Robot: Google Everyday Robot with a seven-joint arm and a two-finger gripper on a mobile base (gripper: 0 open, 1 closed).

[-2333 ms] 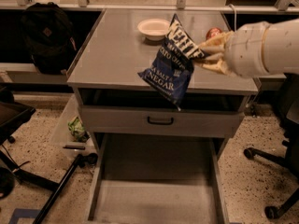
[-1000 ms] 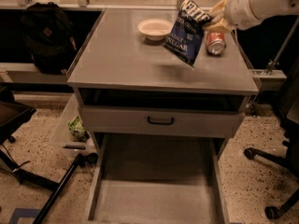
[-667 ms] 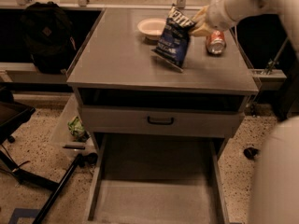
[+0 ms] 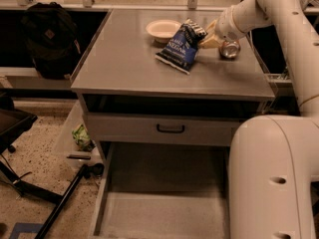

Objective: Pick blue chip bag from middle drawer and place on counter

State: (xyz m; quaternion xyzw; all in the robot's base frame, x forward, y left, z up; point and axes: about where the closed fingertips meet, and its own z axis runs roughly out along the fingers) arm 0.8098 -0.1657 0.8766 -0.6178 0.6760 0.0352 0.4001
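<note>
Lowered since earlier frame: blue chip bag (image 4: 180,48), being rested on counter (image 4: 124,59). Middle drawer (image 4: 159,210) being shown open, right part being hidden by robot body (image 4: 271,183). Bag's long axis being run diagonally, black-and-white top being pointed back-right. Gripper (image 4: 210,35) being held at that top edge; jaws closed.

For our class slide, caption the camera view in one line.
Gripper at the blue chip bag on the counter, near bowl and can; middle drawer open below.
</note>
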